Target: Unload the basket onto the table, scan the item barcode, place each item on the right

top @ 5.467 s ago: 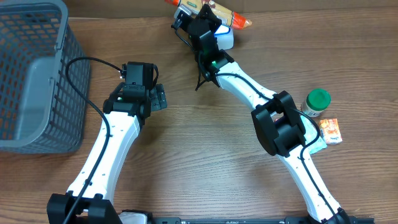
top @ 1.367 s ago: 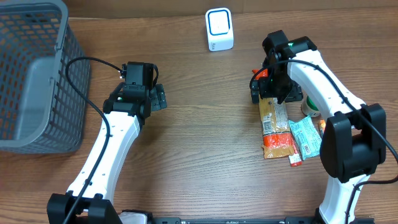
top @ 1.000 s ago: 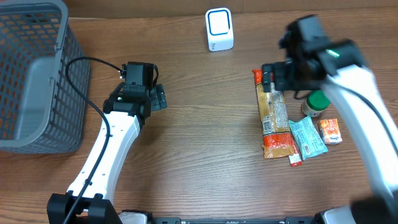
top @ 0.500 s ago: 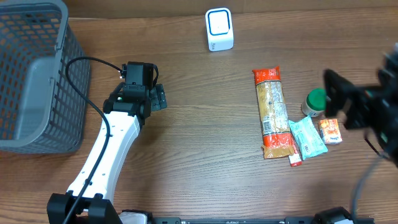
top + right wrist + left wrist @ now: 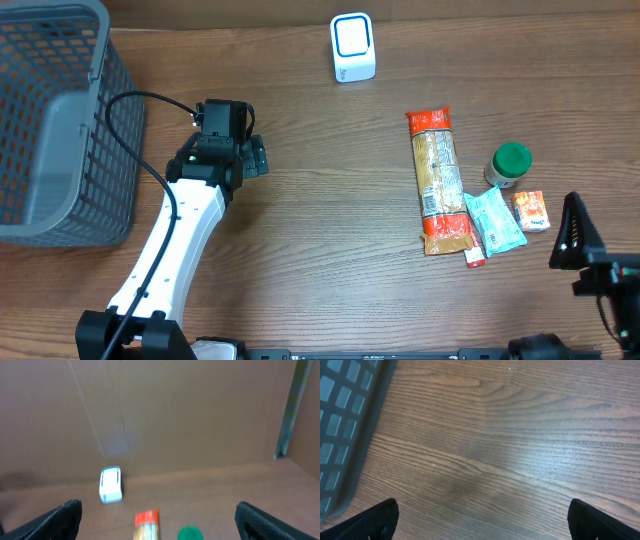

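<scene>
Orange-ended pasta pack (image 5: 437,180) — wording unreadable (too small) — left tool (image 5: 482,519), right tool (image 5: 157,516) both released

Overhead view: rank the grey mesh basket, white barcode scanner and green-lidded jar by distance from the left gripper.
1. Grey mesh basket, just left of the left gripper.
2. White barcode scanner, at the far edge, centre.
3. Green-lidded jar, far right.

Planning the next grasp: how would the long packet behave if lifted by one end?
The long packet is narrow and looks film-wrapped, so held by one end it would probably sag and might slip. Lying flat, it seems unlikely to roll.
</scene>
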### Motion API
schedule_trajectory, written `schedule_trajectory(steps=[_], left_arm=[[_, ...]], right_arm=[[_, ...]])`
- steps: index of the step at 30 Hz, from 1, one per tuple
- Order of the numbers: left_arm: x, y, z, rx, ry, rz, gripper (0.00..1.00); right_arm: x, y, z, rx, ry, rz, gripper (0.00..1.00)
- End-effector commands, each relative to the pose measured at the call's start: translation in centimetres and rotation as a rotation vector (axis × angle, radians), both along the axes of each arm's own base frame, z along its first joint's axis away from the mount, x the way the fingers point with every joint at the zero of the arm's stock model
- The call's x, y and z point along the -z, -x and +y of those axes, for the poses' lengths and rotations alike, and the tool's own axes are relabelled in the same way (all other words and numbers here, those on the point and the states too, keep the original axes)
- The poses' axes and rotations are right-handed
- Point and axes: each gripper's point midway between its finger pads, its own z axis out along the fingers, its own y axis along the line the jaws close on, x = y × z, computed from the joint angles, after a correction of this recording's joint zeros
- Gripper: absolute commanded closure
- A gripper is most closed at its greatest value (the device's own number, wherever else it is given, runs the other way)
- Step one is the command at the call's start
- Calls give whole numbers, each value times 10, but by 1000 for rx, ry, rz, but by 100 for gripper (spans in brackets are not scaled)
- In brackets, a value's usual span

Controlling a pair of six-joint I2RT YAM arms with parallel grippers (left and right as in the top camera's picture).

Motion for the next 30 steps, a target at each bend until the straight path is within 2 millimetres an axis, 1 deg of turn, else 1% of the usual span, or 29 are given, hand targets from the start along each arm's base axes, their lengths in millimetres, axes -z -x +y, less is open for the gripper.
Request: schedule_trajectory(steps=[1, 5, 9, 12, 15, 17, 19, 23, 28, 30], left_arm=[[-1, -2, 4, -7, -18, -2, 0], [-1, -2, 4, -7, -18, -2, 0], [-1, -2, 4, -7, -18, -2, 0], [-1, -2, 4, -7, -18, -2, 0], [-1, -2, 4, -7, -18, -2, 0], [-1, -2, 4, -7, -18, -1, 0], [-1, -2, 4, -7, -18, -2, 0], [-1, -2, 4, -7, -18, -2, 0], [-1, -2, 4, -7, -18, -2, 0], [-1, -2, 4, -7, -18, -2, 0]], right_arm=[[18, 0, -4, 23, -7, -68, 0], [28, -7, 2, -7, -20, -203, 0], [31, -11, 9, -51, -22, -367, 0], [31, -10, 11, -60, -21, -488, 0], [35, -15, 10, -58, -26, -572, 0], [45, -21, 11, -57, -26, -593, 0], [63, -29, 11, -58, -26, -577, 0], [100, -45, 13, -61, -28, -504, 0], [133, -57, 14, -66, -25, -428, 0], [147, -62, 15, -67, -23, -369, 0]])
